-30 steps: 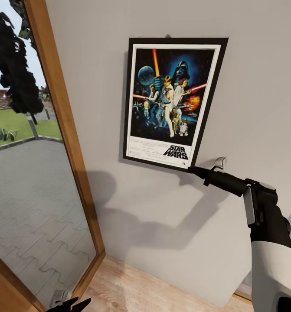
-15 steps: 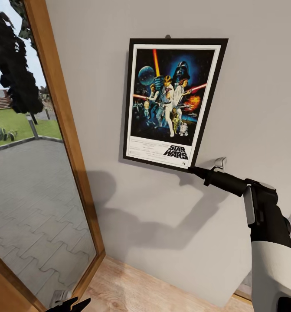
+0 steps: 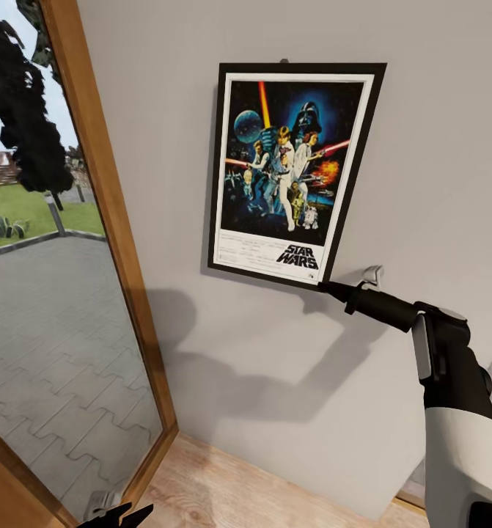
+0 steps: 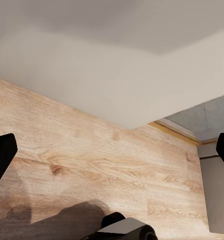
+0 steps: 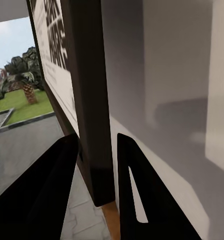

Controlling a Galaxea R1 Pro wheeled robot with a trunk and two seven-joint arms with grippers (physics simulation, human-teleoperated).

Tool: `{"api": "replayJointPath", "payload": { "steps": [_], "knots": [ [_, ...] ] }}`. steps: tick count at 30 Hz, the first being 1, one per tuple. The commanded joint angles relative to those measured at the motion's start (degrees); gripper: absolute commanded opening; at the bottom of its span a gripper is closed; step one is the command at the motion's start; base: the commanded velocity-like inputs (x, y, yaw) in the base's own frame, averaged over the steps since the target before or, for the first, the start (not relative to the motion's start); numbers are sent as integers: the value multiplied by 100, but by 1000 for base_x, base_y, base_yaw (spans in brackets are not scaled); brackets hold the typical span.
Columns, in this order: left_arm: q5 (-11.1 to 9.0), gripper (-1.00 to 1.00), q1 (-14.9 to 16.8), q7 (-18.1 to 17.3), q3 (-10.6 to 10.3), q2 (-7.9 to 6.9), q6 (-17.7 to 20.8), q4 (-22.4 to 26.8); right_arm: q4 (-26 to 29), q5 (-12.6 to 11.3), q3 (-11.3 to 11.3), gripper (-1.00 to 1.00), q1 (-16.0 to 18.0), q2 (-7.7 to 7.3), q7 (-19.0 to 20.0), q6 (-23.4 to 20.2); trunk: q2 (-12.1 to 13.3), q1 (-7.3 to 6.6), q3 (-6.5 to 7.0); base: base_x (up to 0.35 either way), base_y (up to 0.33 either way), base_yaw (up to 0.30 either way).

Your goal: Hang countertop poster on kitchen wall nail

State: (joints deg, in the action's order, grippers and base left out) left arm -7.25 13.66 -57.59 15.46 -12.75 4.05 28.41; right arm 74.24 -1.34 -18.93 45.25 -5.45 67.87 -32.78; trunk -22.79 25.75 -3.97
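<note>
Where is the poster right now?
In the head view the poster hangs upright on the grey wall, right of the wood-framed window, with the right gripper pinching its lower right corner.

You face a plain pale grey wall (image 3: 436,147), lit evenly, with soft dark shadows falling across its lower part. At your left a tall window (image 3: 48,308) in a light wooden frame (image 3: 110,191) runs down to the floor. Through the glass you see grey interlocking paving (image 3: 48,345), a strip of green lawn (image 3: 18,209), a dark tree (image 3: 22,110) and pale sky. Below the wall lies a light wood plank floor (image 3: 231,491), its grain clear in the left wrist view (image 4: 91,165), where the wall turns a corner.
</note>
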Motion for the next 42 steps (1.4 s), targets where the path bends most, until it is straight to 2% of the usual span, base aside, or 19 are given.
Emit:
{"api": "replayJointPath", "payload": {
  "steps": [1,37,38,42],
  "knots": [
    [-22,100,5,-25,10,0,43,-2,1,-16,-5,-100,8,0,16,-52,-13,4,-13,0,0,0],
    [-22,100,5,-25,10,0,43,-2,-14,-7,-3,-100,98,9,-11,-199,-13,4,-13,0,0,0],
    [-22,100,5,-25,10,0,43,-2,-14,-7,-2,100,98,9,-11,-200,-13,4,-13,0,0,0],
    [-22,100,5,-29,10,0,43,3,-20,-4,-5,100,100,9,-12,-206,-13,4,-13,0,0,0]
  ]
}}
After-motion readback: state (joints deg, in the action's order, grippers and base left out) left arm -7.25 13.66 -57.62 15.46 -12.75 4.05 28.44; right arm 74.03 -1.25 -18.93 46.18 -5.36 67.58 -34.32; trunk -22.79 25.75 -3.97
